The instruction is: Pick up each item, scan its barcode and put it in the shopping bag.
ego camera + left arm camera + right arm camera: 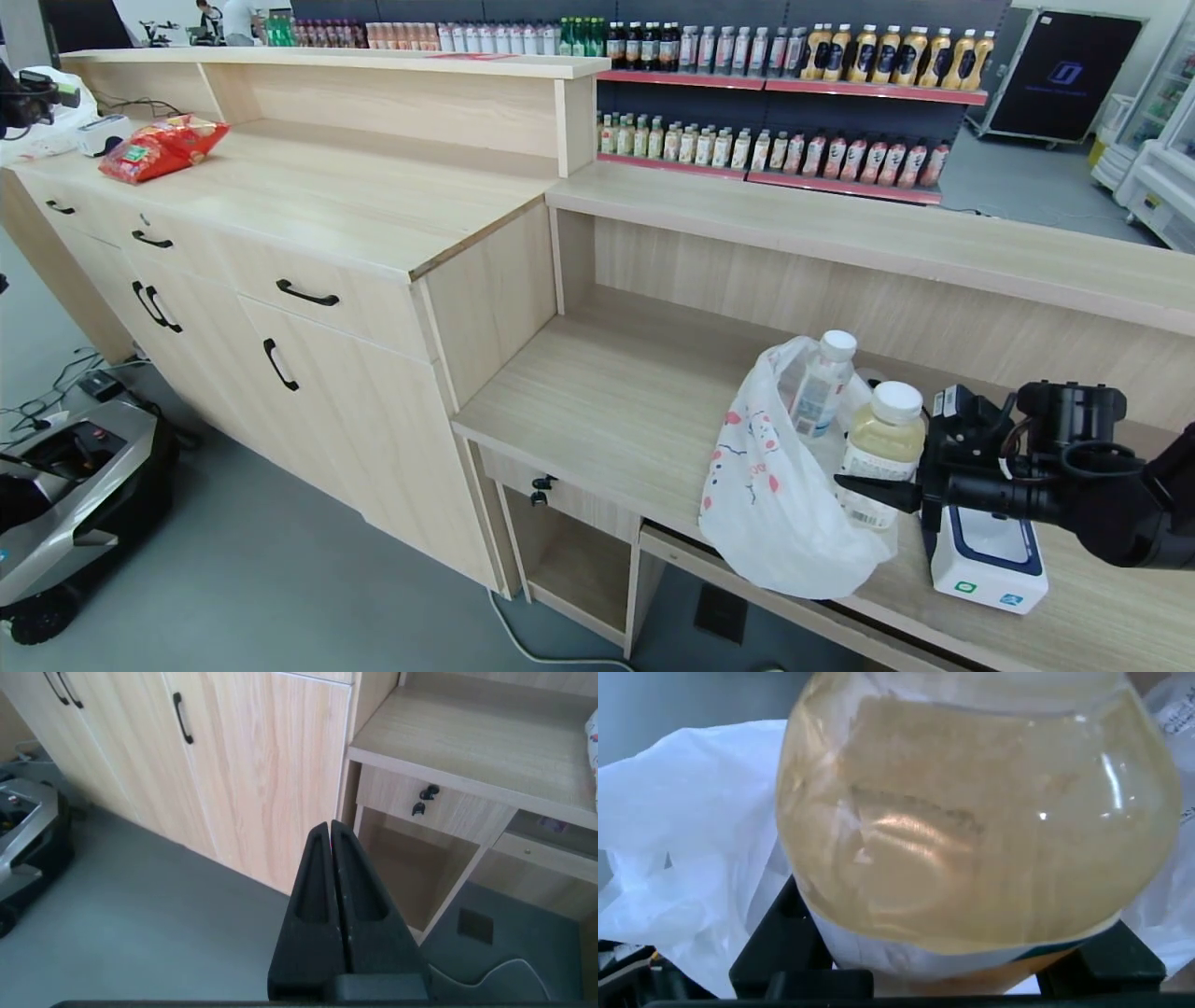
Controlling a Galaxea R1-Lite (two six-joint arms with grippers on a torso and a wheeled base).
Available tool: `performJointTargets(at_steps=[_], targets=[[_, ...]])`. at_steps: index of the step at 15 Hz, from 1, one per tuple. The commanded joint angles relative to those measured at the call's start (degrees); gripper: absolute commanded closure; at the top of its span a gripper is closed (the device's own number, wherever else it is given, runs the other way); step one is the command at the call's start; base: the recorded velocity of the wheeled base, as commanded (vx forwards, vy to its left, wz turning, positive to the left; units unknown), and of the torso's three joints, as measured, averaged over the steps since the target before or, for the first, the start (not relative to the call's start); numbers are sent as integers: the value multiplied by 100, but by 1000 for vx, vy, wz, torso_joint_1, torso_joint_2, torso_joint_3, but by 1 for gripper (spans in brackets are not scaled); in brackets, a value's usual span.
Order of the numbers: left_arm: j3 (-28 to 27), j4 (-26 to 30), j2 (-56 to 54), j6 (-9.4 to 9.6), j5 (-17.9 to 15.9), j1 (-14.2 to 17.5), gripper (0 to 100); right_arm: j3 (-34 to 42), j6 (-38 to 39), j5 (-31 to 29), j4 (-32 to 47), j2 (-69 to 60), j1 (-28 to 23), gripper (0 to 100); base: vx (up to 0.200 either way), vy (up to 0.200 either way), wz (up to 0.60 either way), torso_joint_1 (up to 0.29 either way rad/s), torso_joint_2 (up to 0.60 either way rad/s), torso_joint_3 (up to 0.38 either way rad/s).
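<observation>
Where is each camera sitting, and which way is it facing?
Head view: on the head, facing forward and down over the wooden counter; the right gripper shows lower right.
Left wrist view: on the left arm, facing down past the shut left gripper to the grey floor and cabinet doors.
Right wrist view: on the right arm, facing close onto the juice bottle it holds.
Shared: head and right wrist views both show that bottle and the shopping bag.
</observation>
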Motion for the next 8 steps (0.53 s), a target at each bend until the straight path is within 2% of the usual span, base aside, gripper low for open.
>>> performJointTargets(at_steps=[1,8], targets=[[0,0,-2,0,4,0,100,-119,2,6,-81,263,52,100,0,0,0,0,0,0],[0,0,-2,0,4,0,100,-409,11,24,-195,729,236,100,0,0,0,0,0,0]])
